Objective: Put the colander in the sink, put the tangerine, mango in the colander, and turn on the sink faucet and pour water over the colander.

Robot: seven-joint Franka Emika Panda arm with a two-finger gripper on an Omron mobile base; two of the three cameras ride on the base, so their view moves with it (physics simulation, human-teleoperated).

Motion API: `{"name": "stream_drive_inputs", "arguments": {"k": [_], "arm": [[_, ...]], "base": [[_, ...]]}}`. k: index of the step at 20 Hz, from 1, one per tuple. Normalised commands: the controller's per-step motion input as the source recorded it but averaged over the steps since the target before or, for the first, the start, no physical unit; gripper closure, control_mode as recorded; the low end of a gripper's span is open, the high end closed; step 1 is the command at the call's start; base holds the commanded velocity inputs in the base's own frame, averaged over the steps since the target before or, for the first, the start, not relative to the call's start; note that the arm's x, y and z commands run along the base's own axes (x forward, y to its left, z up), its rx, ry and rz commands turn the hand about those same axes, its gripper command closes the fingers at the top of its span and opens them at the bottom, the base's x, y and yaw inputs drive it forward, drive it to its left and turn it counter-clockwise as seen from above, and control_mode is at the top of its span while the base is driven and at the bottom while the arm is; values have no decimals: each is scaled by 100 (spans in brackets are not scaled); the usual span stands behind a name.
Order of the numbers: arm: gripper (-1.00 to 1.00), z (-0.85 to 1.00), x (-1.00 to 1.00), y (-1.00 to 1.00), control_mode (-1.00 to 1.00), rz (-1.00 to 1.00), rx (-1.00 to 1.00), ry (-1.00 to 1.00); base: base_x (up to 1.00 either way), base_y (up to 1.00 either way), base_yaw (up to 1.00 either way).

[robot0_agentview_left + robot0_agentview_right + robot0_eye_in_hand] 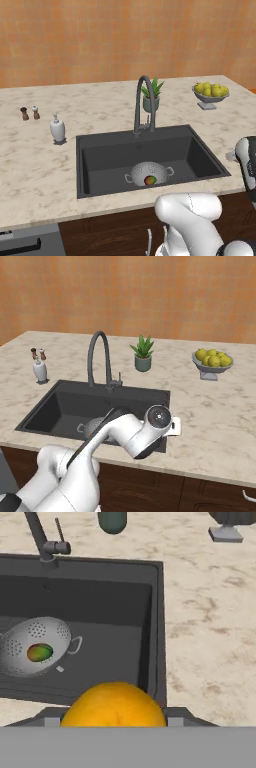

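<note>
in the middle of the marble counter (35, 165) sits the dark sink (200, 160), and on its floor toward the front, at about 6 o'clock from the tap (143, 102), rests the colander (148, 173) with the mango (149, 180) lying inside it. in the hand view the colander (35, 644) lies at 9 o'clock, the mango (40, 652) in its bowl, one loop handle pointing toward the sink's right wall. the tangerine (114, 706) is at 6 o'clock in that view, large and close, right at the gripper (114, 714); the jaws grasp the tangerine, a grey finger (176, 716) showing at each side of it. it hangs above the sink's front right corner, with the front rim of the sink (156, 632) and a strip of counter just under it.

around the sink: the tap rises from the back rim at 12 o'clock, its small side lever (119, 378) to its right. behind it stands a potted plant (151, 95). a footed dish of yellow-green fruit (210, 94) stands at about 2 o'clock, well apart from the sink. a white soap bottle (57, 129) stands near the sink's back left corner at 10 o'clock, and two small shakers (29, 113) lie farther out at 10 o'clock. in the right base view the robot's own arm (125, 433) crosses the front of the sink and hides most of the colander (92, 427).
</note>
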Motion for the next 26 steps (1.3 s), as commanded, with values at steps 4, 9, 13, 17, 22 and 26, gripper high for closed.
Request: {"name": "stream_drive_inputs", "arguments": {"k": [4, 9, 13, 17, 22, 26], "arm": [[100, 39, 2, 45, -100, 64, -8, 16], [100, 18, 14, 19, -100, 60, -1, 1], [100, 7, 39, 18, -100, 45, 2, -20], [100, 9, 68, 38, -100, 36, 1, -9], [100, 13, 46, 79, -100, 15, -5, -2], [100, -3, 8, 53, -100, 14, 0, -30]], "base": [[0, 0, 0], [0, 0, 0], [0, 0, 0], [0, 0, 0], [0, 0, 0], [0, 0, 0]]}}
